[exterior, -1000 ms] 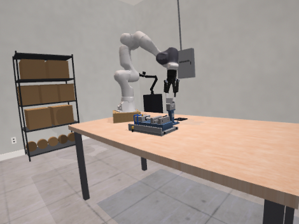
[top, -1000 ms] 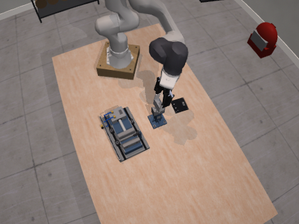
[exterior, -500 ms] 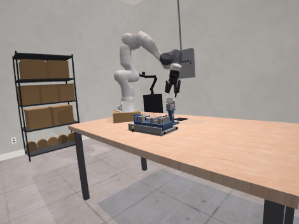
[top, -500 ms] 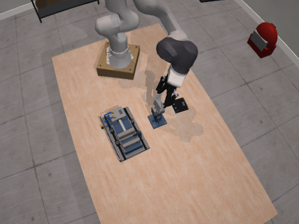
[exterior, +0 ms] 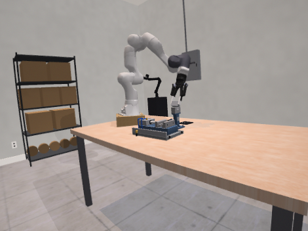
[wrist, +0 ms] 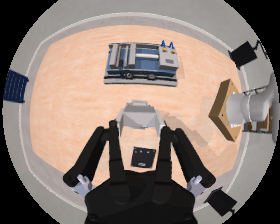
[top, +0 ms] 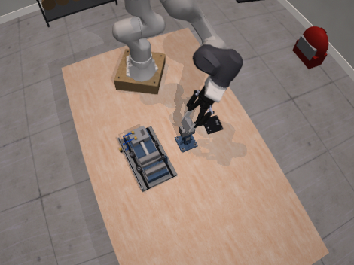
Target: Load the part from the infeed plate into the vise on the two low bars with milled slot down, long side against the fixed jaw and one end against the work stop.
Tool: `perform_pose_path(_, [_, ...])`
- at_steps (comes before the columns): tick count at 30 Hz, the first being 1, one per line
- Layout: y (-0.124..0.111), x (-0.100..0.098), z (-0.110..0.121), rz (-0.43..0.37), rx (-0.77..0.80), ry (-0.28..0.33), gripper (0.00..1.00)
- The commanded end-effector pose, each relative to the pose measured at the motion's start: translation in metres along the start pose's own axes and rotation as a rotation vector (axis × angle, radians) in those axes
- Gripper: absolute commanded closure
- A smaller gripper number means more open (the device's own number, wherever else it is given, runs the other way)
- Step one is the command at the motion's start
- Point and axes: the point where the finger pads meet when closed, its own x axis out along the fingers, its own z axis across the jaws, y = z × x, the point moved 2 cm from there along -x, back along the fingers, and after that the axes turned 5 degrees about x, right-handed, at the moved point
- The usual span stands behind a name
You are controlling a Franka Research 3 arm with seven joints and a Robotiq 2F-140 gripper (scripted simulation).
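Observation:
My gripper (top: 189,124) is open above the grey part (top: 187,125) and hangs tilted over the table's middle. The part sits just above the blue V-block (top: 186,143); I cannot tell whether they touch. In the exterior view the gripper (exterior: 176,103) hangs above the part (exterior: 175,109) and the V-block (exterior: 176,119). In the wrist view the part (wrist: 140,117) shows between the fingers; its slot is not visible. The black infeed plate (top: 213,126) lies bare to the right, and also shows in the wrist view (wrist: 143,157). The vise (top: 148,156) stands open to the left.
The arm's wooden base block (top: 140,72) stands at the table's back. The vise (wrist: 143,63) lies ahead in the wrist view. A shelf with boxes (exterior: 46,105) stands off the table, and a red object (top: 312,47) lies on the floor.

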Motion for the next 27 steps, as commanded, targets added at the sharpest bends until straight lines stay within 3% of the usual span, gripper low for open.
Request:
perform_pose_path(1, [0.0021,-0.0004,0.0016,0.046,0.062,-0.004,1.00])
perform_pose_path(27, [-0.0063,0.0006,0.0017,0.233,0.061,0.007,1.00])
